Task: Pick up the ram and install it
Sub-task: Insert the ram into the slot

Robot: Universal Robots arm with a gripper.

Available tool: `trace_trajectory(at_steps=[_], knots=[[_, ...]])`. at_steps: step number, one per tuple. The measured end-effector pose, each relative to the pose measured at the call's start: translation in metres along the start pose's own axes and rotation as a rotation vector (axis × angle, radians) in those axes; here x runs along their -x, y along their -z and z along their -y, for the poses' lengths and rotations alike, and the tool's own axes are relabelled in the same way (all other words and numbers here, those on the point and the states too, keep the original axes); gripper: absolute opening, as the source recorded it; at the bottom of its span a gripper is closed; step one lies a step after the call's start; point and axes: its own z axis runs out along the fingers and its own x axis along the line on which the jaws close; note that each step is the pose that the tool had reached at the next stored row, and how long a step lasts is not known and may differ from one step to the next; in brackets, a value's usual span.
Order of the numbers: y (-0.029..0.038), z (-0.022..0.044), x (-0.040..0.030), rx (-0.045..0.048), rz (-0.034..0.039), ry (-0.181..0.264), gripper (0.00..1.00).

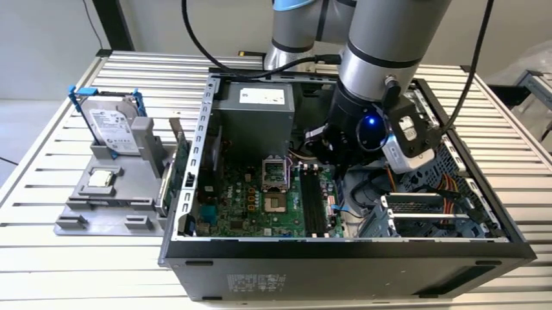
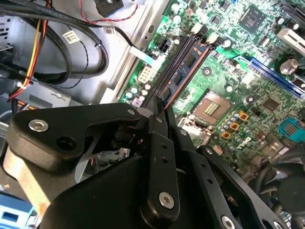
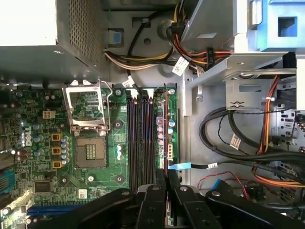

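Observation:
The ram (image 3: 166,129) is held on edge above the motherboard, beside the long memory slots (image 3: 140,138), next to the case's cable bay. In the second wrist view the ram (image 2: 190,64) shows its blue face and dark chips, lying along the slots. My gripper (image 3: 167,177) has its black fingers (image 3: 157,191) pressed together on the middle of the stick. In the second wrist view the gripper (image 2: 161,109) pinches that same middle part. In the exterior view the arm's wrist (image 1: 371,123) reaches down into the open computer case (image 1: 345,248) over the slots (image 1: 312,200).
The empty processor socket (image 3: 88,152) lies beside the slots. The power supply (image 1: 254,110) fills the case's back. Cable bundles (image 3: 238,143) and a drive cage (image 1: 427,213) crowd the other side. Outside, a grey fixture (image 1: 103,200) holds a hard drive (image 1: 115,126) and a small silver chip (image 1: 103,177).

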Motion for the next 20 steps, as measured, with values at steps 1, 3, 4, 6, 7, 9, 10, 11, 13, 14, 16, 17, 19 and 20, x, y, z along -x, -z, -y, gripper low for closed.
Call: trace_trajectory(at_steps=[1, 3, 4, 6, 7, 9, 10, 11, 13, 14, 16, 17, 19, 20], knots=[[-0.0006, 0.0000, 0.0000, -0.0001, -0.0009, 0.000, 0.00], [-0.0021, 0.0001, -0.0001, -0.0006, -0.0028, 0.000, 0.00], [-0.0035, 0.0002, -0.0001, -0.0008, -0.0030, 0.000, 0.00], [-0.0071, 0.0002, -0.0002, -0.0009, -0.0030, 0.000, 0.00], [-0.0089, 0.0003, -0.0002, -0.0009, -0.0030, 0.000, 0.00], [-0.0126, 0.0004, -0.0003, -0.0010, -0.0030, 0.000, 0.00], [-0.0144, 0.0004, -0.0004, -0.0010, -0.0030, 0.000, 0.00], [-0.0162, 0.0005, -0.0004, -0.0011, -0.0030, 0.000, 0.00], [-0.0197, 0.0006, -0.0005, -0.0015, -0.0030, 0.000, 0.00], [-0.0214, 0.0006, -0.0006, -0.0021, -0.0030, 0.000, 0.00], [-0.0245, 0.0007, -0.0008, -0.0035, -0.0029, 0.000, 0.00], [-0.0259, 0.0007, -0.0008, -0.0041, -0.0029, 0.000, 0.00], [-0.0282, 0.0008, -0.0010, -0.0055, -0.0028, 0.000, 0.00], [-0.0290, 0.0008, -0.0015, -0.0059, -0.0028, 0.000, 0.00]])
